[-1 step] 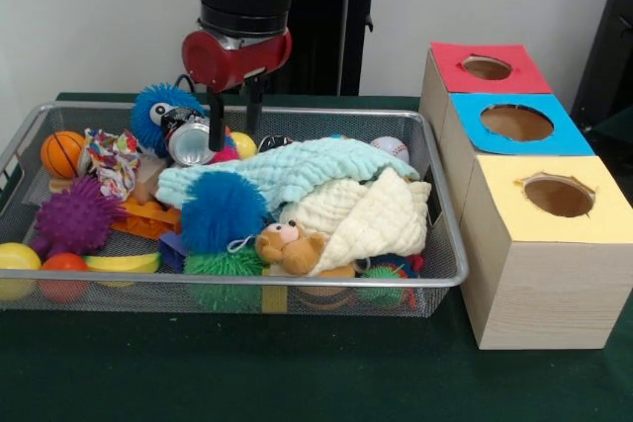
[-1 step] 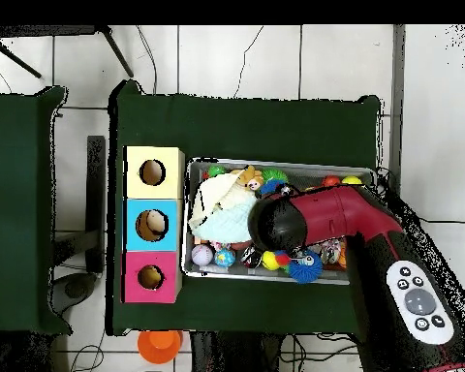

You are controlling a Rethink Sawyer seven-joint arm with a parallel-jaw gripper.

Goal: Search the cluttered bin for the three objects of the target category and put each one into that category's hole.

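My gripper [image 1: 235, 126] hangs over the middle of the wire bin [image 1: 450, 279], open, with its two dark fingers apart and nothing held. A silver can end [image 1: 190, 141] lies just left of the left finger [image 1: 216, 124] in the front view. A yellow ball [image 1: 243, 143] and a white baseball [image 1: 390, 148] lie behind a light blue cloth [image 1: 287, 171] and a cream cloth [image 1: 371, 219]. In the overhead view the arm's head [image 2: 280, 225] covers the gripper and the bin's middle. Beside the bin stand the red box [image 1: 490, 68], the blue box [image 1: 517, 124] and the yellow box [image 1: 554, 197], each with a hole.
Also in the bin are a small basketball [image 1: 62, 153], a purple spiky ball [image 1: 74, 216], two blue fuzzy toys [image 1: 224, 211], a teddy bear [image 1: 287, 246], a green spiky ball [image 1: 226, 266] and a banana [image 1: 121, 263]. An orange object [image 2: 160, 344] lies beyond the table.
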